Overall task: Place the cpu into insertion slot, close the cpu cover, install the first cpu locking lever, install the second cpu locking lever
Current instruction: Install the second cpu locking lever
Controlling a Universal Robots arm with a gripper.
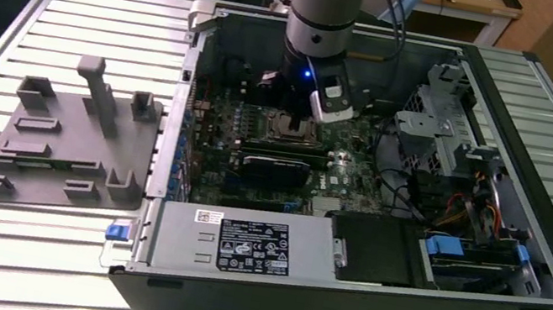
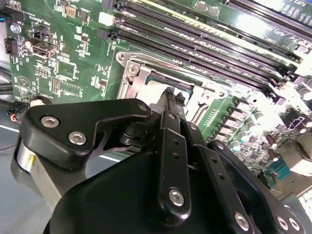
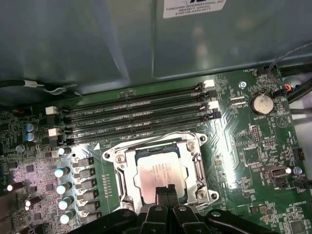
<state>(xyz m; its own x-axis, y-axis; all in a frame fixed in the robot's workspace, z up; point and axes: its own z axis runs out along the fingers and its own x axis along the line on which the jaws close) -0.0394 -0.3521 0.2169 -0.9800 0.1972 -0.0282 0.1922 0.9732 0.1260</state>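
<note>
The cpu (image 3: 158, 173), a silvery-beige square, lies in the insertion slot (image 3: 200, 192) on the green board. The cpu cover (image 3: 158, 146), a silvery frame, lies flat around it, and the chip shows through its window. Thin metal levers (image 3: 198, 165) run along the frame's sides. My gripper (image 3: 166, 191) hovers at the socket's near edge, its two dark fingertips pressed together with nothing between them. In the second wrist view the gripper (image 2: 170, 93) stands just over the socket's frame (image 2: 134, 73). In the exterior view the gripper (image 1: 300, 118) is down inside the open computer case, above the socket (image 1: 287, 129).
Long black memory slots (image 3: 136, 117) run beside the socket, with a coin battery (image 3: 262, 103) and a row of capacitors (image 3: 63, 187) nearby. The case holds a black card (image 1: 277, 168), a power supply (image 1: 237, 246) and a drive cage (image 1: 436, 123). A grey fixture (image 1: 63, 143) lies on the slatted table.
</note>
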